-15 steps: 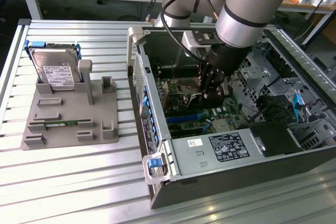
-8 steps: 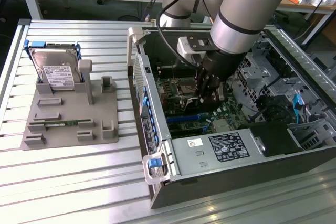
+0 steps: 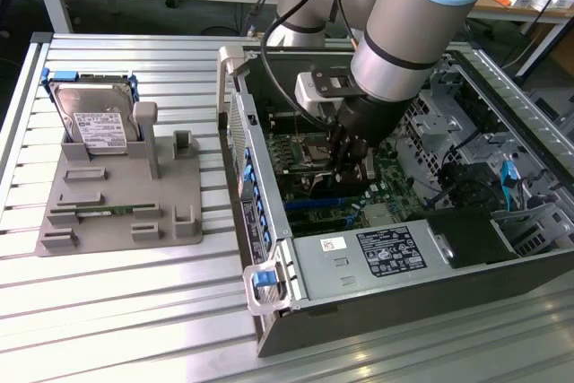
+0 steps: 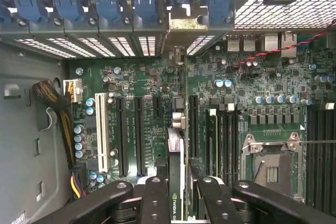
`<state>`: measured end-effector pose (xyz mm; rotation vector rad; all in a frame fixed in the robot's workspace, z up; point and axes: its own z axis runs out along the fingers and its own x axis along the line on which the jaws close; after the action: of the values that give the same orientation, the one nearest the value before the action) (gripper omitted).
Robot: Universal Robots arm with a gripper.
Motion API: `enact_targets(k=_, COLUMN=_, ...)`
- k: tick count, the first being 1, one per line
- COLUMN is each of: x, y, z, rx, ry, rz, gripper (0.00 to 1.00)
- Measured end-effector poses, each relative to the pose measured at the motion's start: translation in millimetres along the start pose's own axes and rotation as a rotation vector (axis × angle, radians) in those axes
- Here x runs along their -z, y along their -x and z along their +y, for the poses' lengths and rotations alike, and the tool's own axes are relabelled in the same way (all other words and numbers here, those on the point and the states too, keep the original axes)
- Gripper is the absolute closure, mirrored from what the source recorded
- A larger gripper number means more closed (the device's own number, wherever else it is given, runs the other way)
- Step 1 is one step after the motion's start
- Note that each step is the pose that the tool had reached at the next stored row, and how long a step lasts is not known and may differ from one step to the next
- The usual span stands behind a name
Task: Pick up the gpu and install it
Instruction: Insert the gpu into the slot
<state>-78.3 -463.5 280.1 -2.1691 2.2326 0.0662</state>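
GPU [image 4: 175,182] is edge-on in the wrist view, a thin card with white lettering, clamped between the two fingers [image 4: 155,200] of the gripper [image 4: 178,203]. It hangs over the motherboard [image 4: 157,103] inside the open case [image 3: 359,262], lined up roughly with the slots [image 4: 139,135] and pointing at the rear bracket bays [image 4: 142,45].

Doing this step well, as I judge it:
- keep the card square to the board, no roll, so the edge connector meets the slot along its full length
- bracket end has to drop into its rear bay at the same time, or the card will bind
- go straight down and slowly; the slots are close together and there are capacitors [image 4: 90,106] beside them

Hard to see:
- card's lower edge and connector are hidden behind the fingers, so I cannot tell whether it touches a slot yet, or which slot it sits over
- silver bracket end: possibly the pale piece near [image 4: 181,24], not certain
- in the exterior view the gripper shows over the board, but the card in it is hard to make out
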Motion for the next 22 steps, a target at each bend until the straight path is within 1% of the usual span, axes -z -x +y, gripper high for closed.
enact_targets(k=5, x=-0.1, y=-0.5, z=0.1, rx=0.000, ry=0.0001, rz=0.0002, gripper=0.74)
enact_targets(k=11, x=-1.0, y=-0.7, z=4.1, rx=0.000, ry=0.0000, rz=0.0004, gripper=0.74)
enact_targets(k=15, x=-1.9, y=-0.8, z=3.1, rx=-0.001, ry=0.0000, rz=0.0003, gripper=0.74)
enact_targets(k=19, x=-6.4, y=-0.7, z=2.9, rx=0.000, ry=0.0000, rz=0.0005, gripper=0.74)
enact_targets(k=22, x=-7.2, y=-0.1, z=3.1, rx=0.000, ry=-0.0001, rz=-0.0002, gripper=0.74)
